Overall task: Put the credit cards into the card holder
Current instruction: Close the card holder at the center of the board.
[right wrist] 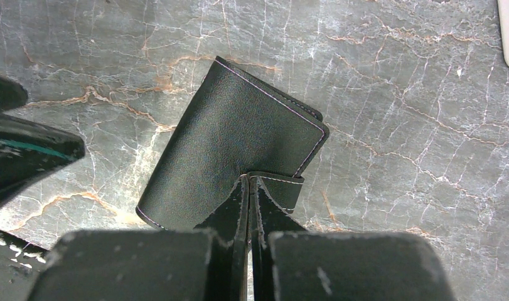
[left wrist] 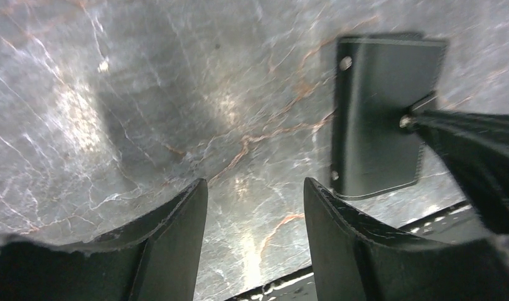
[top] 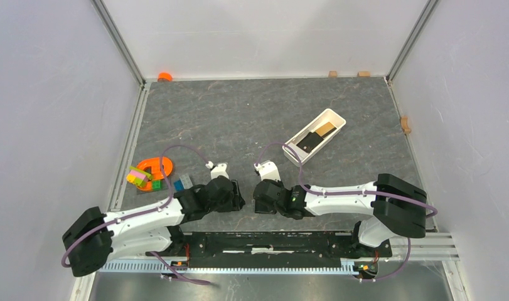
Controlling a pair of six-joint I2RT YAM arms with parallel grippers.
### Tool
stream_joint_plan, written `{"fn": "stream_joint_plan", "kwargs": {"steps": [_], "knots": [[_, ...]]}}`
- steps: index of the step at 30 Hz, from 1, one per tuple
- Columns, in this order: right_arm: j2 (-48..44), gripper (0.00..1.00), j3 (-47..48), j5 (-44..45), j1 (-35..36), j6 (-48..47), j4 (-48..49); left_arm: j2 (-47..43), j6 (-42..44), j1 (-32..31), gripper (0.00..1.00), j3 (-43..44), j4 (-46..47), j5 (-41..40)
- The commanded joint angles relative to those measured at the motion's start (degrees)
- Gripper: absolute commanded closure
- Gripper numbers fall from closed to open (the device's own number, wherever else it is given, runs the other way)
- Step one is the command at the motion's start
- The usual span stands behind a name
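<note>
Okay, starting with the containers. Got a long white tray [top: 335, 115] sitting diagonally on the right half of the desk [top: 239, 113], well apart from both arms. Holds two credit cards [top: 309, 142] lying flat inside: a black one toward the near end and a tan-orange one [top: 326, 130] toward the far end, touching or slightly overlapping, can't tell which from up top.

Over on the left edge, got an orange plate [top: 165, 164] with a little pile of bright blocks [top: 139, 177] (pink, yellow, green) perched on its left side, partly hanging off. Couple of small bluish bits [top: 184, 182] just beside it, too tiny to name.

Now the card holder [right wrist: 233, 157]. Lies flat on the desk at the near middle, right between the two pincers, well apart from the tray. Folded shut, black leather-like cover facing up, so can't see the pockets.

Right pincer [right wrist: 248, 182]: squeezed fully together, tips right at the snap tab, pinching it by the look of things, with the tab curled up off the cover. Left pincer [left wrist: 255, 185]: spread apart, gripping nothing, hovering low over bare marbled desk, card holder just off to the side of its fingers [left wrist: 176, 238] and not touching them.

Also spotting a small orange thing [top: 164, 76] in the far left corner.
</note>
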Motion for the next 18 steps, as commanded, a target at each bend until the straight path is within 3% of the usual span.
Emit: {"fn": "stream_joint_plan", "kwargs": {"steps": [1,8,13,18], "knots": [[0.8,1.00,-0.9,-2.5,0.5,1.6,-2.8,3.5,-3.7,-1.4,0.37,-2.0,7.0,3.1],[0.4,1.00,-1.6,-2.4,0.5,1.8,-1.6,9.2,-4.1,-3.2,0.37,-0.8,15.6,4.5],[0.8,1.00,-1.8,-1.2,0.5,2.3,-1.2,15.4,-3.8,-4.1,0.37,1.4,16.4,5.0],[1.3,1.00,-1.3,2.0,0.6,3.4,-1.8,19.2,-4.0,-5.0,0.44,2.6,18.3,5.2]]}}
